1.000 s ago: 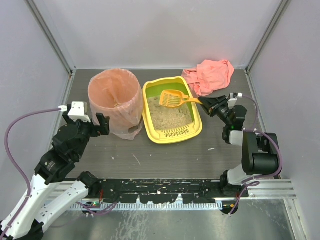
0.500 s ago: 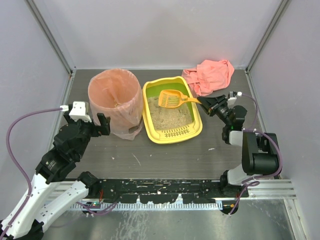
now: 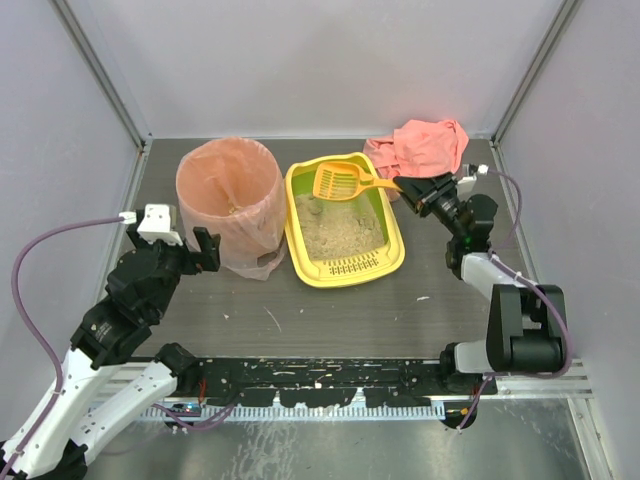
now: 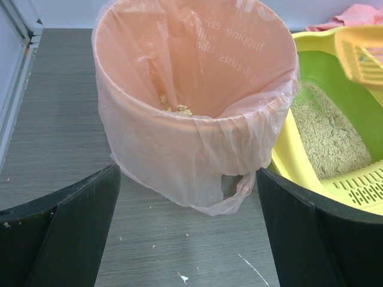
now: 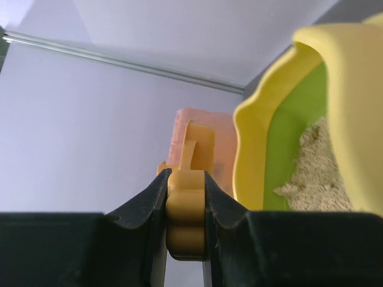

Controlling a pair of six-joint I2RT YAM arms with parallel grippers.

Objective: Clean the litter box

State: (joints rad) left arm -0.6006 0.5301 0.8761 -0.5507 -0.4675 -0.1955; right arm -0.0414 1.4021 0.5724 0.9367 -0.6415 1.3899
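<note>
The right wrist view shows the right tool (image 5: 184,185) clamped on the handle of the orange scoop (image 3: 340,181). From overhead, the scoop's head hangs over the far end of the litter box (image 3: 346,271), mid-tabletop (image 3: 330,320). The left tool (image 4: 187,172) gapes wide and empty, near the pink-lined bin (image 4: 179,119), whose bottom shows perhaps litter clumps. Pale grey walls (image 3: 300,60) surround.

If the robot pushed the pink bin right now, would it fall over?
Probably it would slide or wobble easily: the bin looks nearly empty, with only a few scraps at the bottom, so it is likely light. It looks fairly tall, so a high push might tip it. The thin bag would likely just crumple.
</note>
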